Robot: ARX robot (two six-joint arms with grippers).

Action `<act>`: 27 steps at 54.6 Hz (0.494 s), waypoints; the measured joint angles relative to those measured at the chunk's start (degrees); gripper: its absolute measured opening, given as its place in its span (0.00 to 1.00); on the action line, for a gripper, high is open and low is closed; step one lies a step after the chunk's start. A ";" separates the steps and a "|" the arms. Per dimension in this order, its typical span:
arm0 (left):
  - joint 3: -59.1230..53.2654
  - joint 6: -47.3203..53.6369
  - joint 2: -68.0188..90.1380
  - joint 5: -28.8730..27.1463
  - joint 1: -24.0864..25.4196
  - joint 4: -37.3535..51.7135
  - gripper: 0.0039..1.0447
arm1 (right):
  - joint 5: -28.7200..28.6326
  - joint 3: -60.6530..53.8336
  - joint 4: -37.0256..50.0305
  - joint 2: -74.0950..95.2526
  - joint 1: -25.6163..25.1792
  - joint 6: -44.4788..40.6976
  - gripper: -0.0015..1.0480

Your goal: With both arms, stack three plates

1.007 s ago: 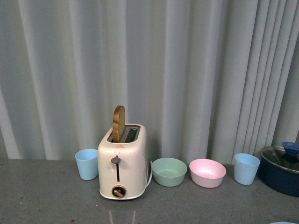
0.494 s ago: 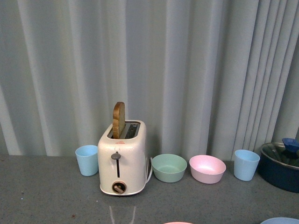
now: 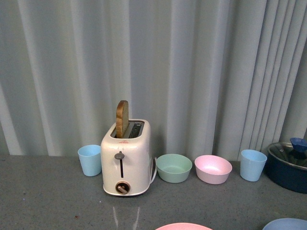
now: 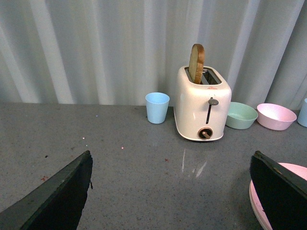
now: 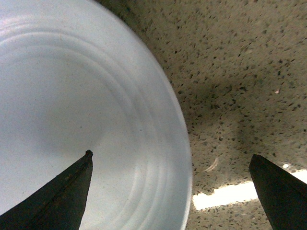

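The right gripper (image 5: 170, 155) gapes wide and empty over the rim of the light blue plate (image 5: 72, 96) at near right. The left gripper (image 4: 170, 154), equally wide and empty, hangs just left of the pink plate (image 3: 183, 226) near centre. A shallow pinch could skid either plate across the counter (image 5: 240, 72).

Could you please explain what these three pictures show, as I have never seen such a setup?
This is a robot with two arms, each ending in a two-fingered gripper. The front view comes from a camera on its body: a grey table with a toaster holding bread, two blue cups, a green bowl, a pink bowl and a lidded pot; a pink plate and a blue plate peek in at the bottom edge. The other two come from wrist cameras. The left gripper is open over bare table beside the pink plate. The right gripper is open over the blue plate's rim. Nothing is held.
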 joint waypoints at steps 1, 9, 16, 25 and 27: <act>0.00 0.00 0.00 0.00 0.00 0.00 0.94 | -0.11 -0.17 0.15 0.13 0.13 0.07 0.93; 0.00 0.00 0.00 0.00 0.00 0.00 0.94 | -0.46 -1.36 0.55 0.66 0.94 0.13 0.93; 0.00 0.00 0.00 0.00 0.00 0.00 0.94 | -0.28 -2.27 0.68 1.22 1.18 0.11 0.93; 0.00 0.00 0.00 0.00 0.00 0.00 0.94 | 0.72 -3.13 1.07 1.90 0.98 -0.24 0.81; 0.00 0.00 0.00 0.00 0.00 0.00 0.94 | 0.85 -3.15 1.18 1.92 0.87 -0.39 0.76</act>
